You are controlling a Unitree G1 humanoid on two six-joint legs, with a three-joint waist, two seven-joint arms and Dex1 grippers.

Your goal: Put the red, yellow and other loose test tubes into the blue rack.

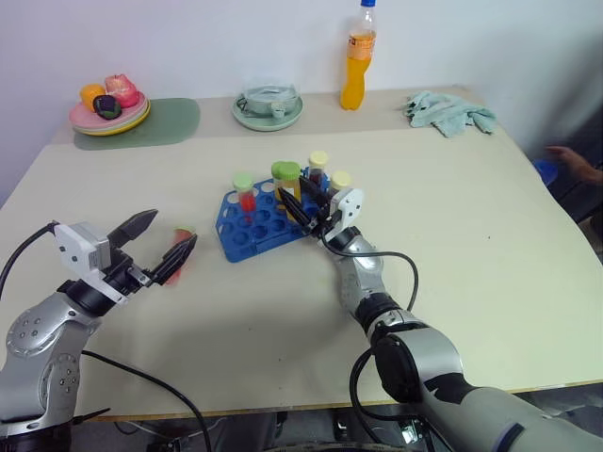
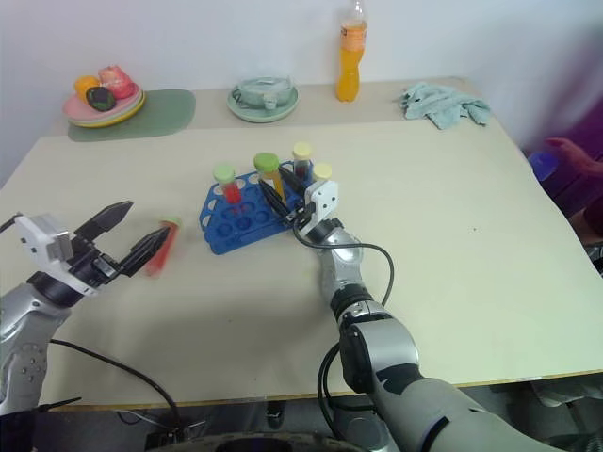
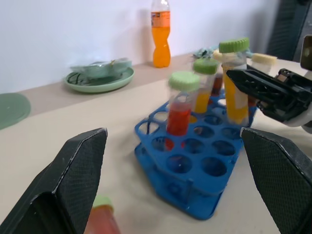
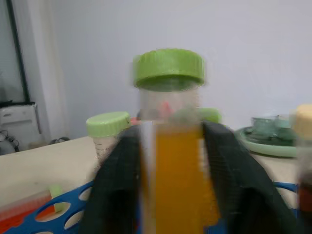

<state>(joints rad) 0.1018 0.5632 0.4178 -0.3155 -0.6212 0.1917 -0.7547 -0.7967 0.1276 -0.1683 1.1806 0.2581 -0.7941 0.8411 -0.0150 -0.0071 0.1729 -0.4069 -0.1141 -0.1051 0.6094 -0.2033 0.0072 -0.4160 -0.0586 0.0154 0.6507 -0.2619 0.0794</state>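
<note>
The tabletop [image 1: 490,282] carries everything; along its far edge sit a fruit plate [image 1: 109,115], a green dish [image 1: 268,108], an orange bottle [image 1: 357,58] and a crumpled cloth [image 1: 449,113]; the blue rack [image 1: 259,226] stands near the middle, already holding several capped tubes upright. The right gripper [image 1: 301,205] reaches over the rack's right side; its black fingers flank the yellow tube [image 4: 171,161] with the green cap, which is upright but still raised, not yet seated in its rack hole; whether they grip it or have just slackened cannot be told from these views. The left gripper [image 1: 162,247] hovers near the left edge with its fingers spread wide and nothing between them; the loose red tube [image 2: 164,243] lies flat on the tabletop just beyond and below those fingertips, between them and the rack, its long axis running roughly towards the far edge. The left arm is clearly the nearer one to it, so the next pick probably falls to that side, reaching down and slightly forward.
</note>
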